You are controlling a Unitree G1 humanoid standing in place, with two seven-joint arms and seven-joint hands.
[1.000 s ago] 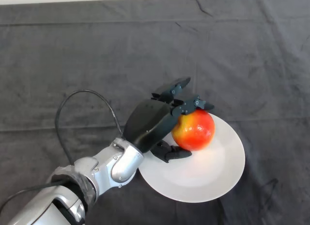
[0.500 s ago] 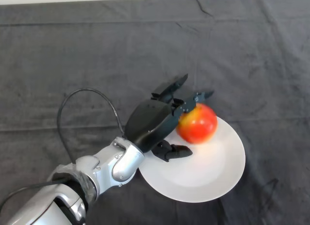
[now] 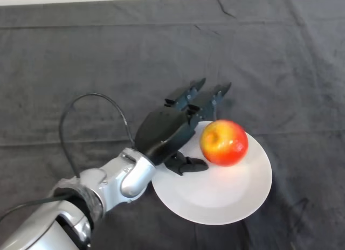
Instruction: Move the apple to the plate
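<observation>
- Head view: apple (image 3: 223,142) sits on plate (image 3: 237,199), upper-middle part
- my left hand (image 3: 167,129) just beside it, on its left, fingers (image 3: 218,94) straight, released, holding nothing
- next move, I reckon: pull hand away leftward, apple stays clear

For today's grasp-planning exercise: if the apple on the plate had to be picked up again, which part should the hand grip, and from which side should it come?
Grip the apple around its widest middle, thumb and fingers on opposite sides. It sits upright on the white plate with its stem dimple up, so the round flanks are exposed. Coming from the left seems best: the left hand lies open just beside it there.
</observation>
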